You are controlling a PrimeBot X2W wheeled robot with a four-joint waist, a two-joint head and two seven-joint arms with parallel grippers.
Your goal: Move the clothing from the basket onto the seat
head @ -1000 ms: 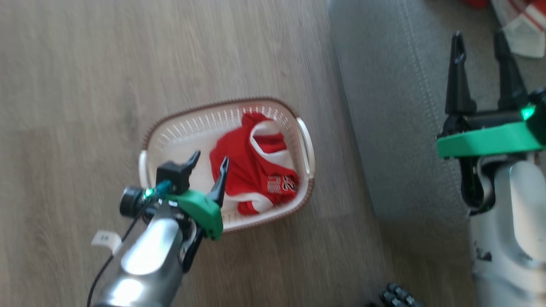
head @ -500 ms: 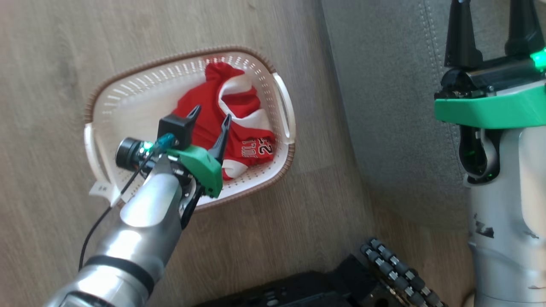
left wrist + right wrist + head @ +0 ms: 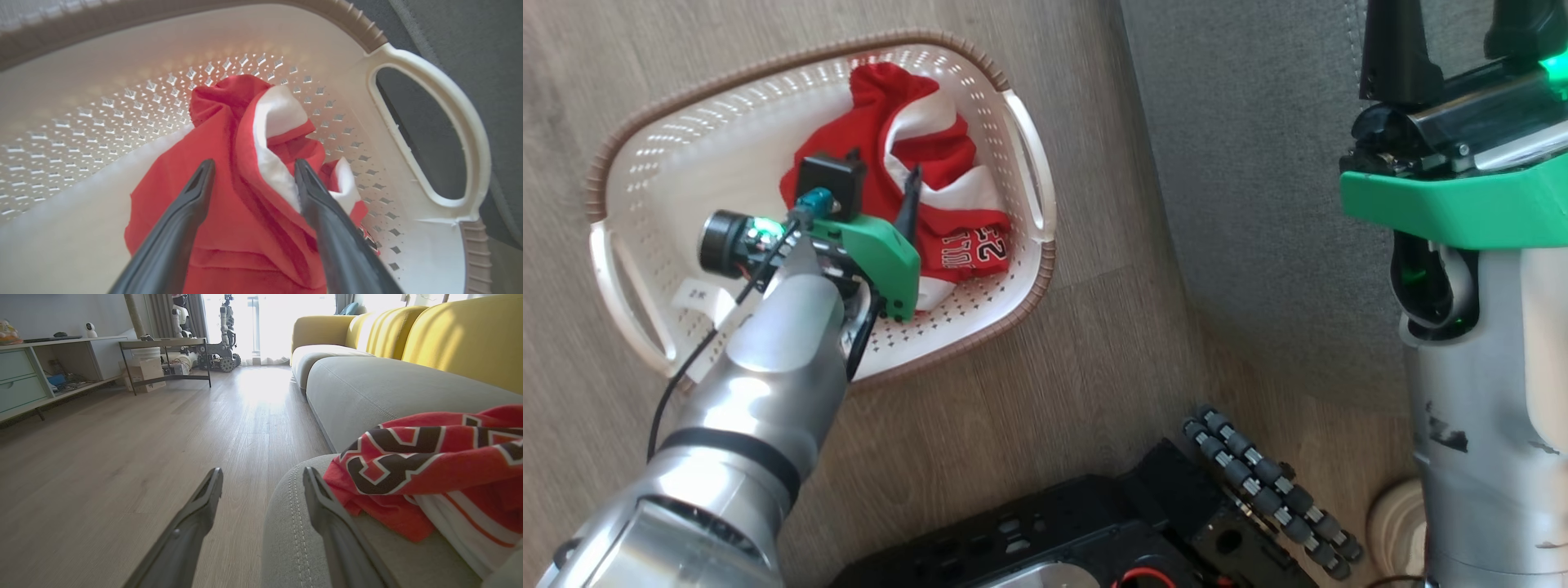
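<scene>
Clothing (image 3: 931,155): heaped at the 3 o'clock end of the basket (image 3: 686,106).
Left gripper (image 3: 253,163): spread wide, straddling a fold.
Risk: you may pinch only one layer, or snag the perforated wall.
Right gripper (image 3: 263,471): spread and empty, by the seat (image 3: 1258,163), 3 o'clock of the basket.

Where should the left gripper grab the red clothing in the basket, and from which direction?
Take the clothing by its raised fold with the white trim, coming down from above. That ridge stands higher than the flatter cloth around it, and the open left gripper straddles it, apparently clear of the basket wall.
</scene>
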